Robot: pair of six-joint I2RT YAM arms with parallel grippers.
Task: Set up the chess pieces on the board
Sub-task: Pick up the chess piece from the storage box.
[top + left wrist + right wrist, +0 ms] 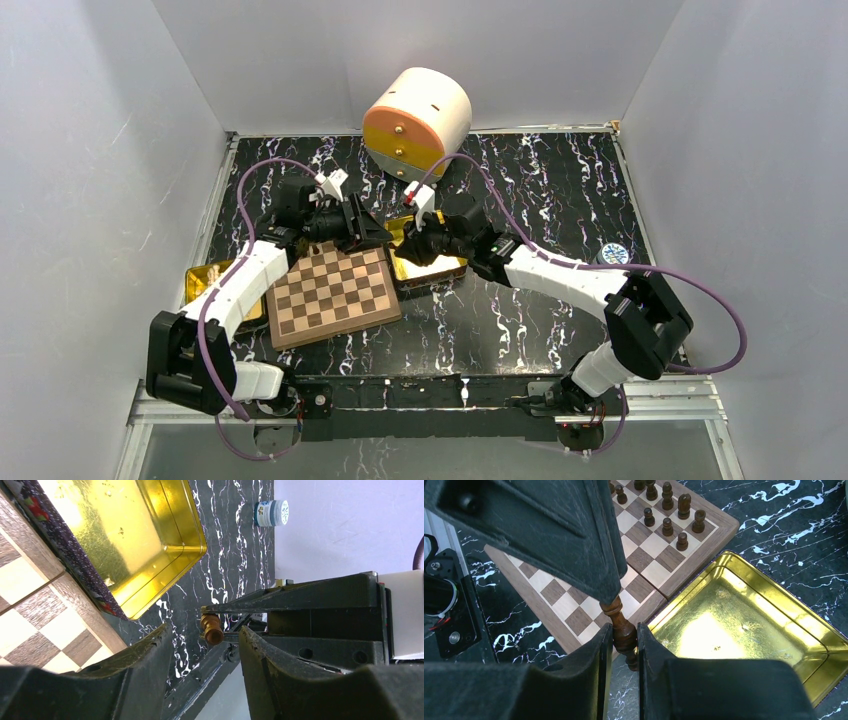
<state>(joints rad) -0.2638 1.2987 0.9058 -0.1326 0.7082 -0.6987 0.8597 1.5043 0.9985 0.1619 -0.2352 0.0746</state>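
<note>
Right gripper [624, 641]: jaws pinched on 1 dark brown turned wooden chess piece [623, 629]. Left gripper [205, 629]: jaws half apart astride it, gripping nothing. Below: checkered wooden chessboard [646, 560], shiny gold tin [744, 595]. Risk: early release drops the piece into the tin.

no legible text anywhere, blue-and-white label on small jar [270, 513] too blurred to read

Your left arm [238, 288] and right arm [560, 272] both reach forward and bend inward, tips nearly meeting. Your right gripper [624, 636] pinches a chess piece [623, 626] between its fingers; your left gripper [202, 645] faces it, jaws apart.
</note>
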